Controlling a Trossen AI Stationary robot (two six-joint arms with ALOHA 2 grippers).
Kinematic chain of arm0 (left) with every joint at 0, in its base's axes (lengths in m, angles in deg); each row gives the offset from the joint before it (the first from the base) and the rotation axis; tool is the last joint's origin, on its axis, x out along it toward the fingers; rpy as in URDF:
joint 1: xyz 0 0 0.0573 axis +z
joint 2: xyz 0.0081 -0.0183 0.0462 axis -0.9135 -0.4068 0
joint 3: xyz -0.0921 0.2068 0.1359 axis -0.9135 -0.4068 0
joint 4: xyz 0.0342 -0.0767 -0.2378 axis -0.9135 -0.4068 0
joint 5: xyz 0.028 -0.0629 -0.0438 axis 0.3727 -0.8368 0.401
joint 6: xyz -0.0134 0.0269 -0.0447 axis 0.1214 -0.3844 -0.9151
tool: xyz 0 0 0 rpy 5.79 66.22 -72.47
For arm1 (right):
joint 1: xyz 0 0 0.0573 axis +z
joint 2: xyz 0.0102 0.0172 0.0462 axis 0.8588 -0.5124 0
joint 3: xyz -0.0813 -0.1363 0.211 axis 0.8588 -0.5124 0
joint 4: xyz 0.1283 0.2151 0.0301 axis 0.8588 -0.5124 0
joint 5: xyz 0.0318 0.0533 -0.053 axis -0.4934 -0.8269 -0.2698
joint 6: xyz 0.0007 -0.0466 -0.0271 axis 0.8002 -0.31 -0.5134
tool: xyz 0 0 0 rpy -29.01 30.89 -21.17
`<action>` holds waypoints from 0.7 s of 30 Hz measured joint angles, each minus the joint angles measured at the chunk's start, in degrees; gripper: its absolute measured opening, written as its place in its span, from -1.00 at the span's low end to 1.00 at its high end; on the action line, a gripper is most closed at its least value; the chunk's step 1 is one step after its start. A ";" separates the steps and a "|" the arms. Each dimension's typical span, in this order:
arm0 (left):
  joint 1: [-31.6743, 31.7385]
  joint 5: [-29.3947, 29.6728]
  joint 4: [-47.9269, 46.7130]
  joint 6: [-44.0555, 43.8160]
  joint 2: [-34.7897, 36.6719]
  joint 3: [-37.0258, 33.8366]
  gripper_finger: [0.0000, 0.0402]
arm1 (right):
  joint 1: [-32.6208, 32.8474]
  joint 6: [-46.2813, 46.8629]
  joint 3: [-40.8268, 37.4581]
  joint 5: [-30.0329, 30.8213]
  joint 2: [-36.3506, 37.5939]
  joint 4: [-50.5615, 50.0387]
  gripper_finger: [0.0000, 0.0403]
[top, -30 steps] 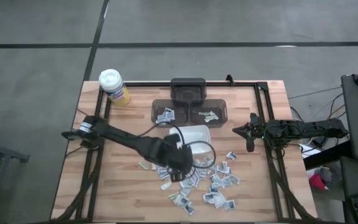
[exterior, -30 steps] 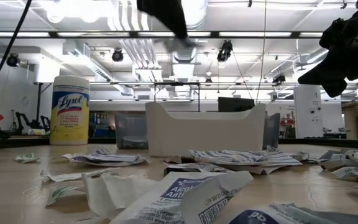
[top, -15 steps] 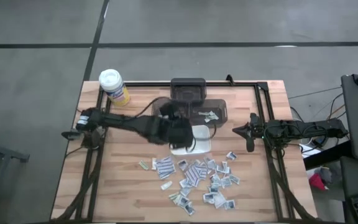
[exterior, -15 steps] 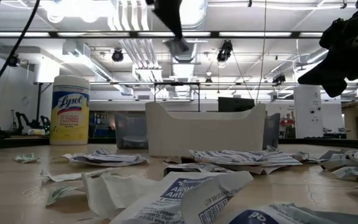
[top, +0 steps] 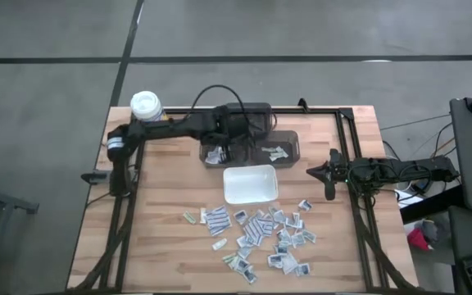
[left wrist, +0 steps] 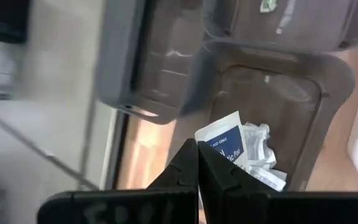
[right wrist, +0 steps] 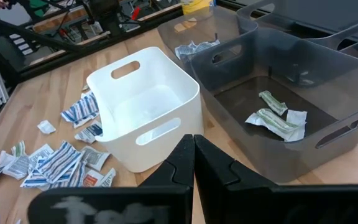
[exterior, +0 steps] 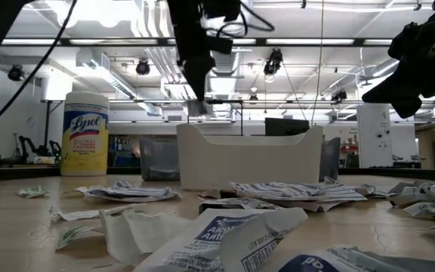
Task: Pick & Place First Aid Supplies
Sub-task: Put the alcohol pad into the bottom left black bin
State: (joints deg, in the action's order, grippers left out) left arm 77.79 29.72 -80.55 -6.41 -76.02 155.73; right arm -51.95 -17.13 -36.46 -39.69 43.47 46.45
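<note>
Hovering over the left grey bin (top: 216, 147), left end effector (left wrist: 197, 163) pinches a packet (left wrist: 223, 140).

Bright even ceiling-light illumination, soft shadows, left wrist view motion-blurred, low view foreground unfocused

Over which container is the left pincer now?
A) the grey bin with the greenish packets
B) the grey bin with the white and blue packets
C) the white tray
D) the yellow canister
B: in the high view the left pincer is over the grey bin near the canister, and the left wrist view shows white and blue packets in it.
</note>
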 joint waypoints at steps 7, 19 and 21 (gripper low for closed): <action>5.87 -14.00 4.03 0.55 0.02 -5.05 -1.00 | 0.00 0.00 -0.01 0.00 0.00 0.00 -0.96; 8.28 -15.66 5.09 -33.33 0.00 -10.76 -1.00 | 0.00 0.00 -0.01 0.00 0.00 0.00 -0.96; 8.25 -15.56 5.25 -36.94 0.00 -10.94 -1.00 | 0.00 0.00 -0.01 0.02 0.00 0.00 -0.96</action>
State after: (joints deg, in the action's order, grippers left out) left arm 86.05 14.16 -75.31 -43.36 -76.02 144.79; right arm -51.95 -17.13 -36.47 -39.67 43.47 46.45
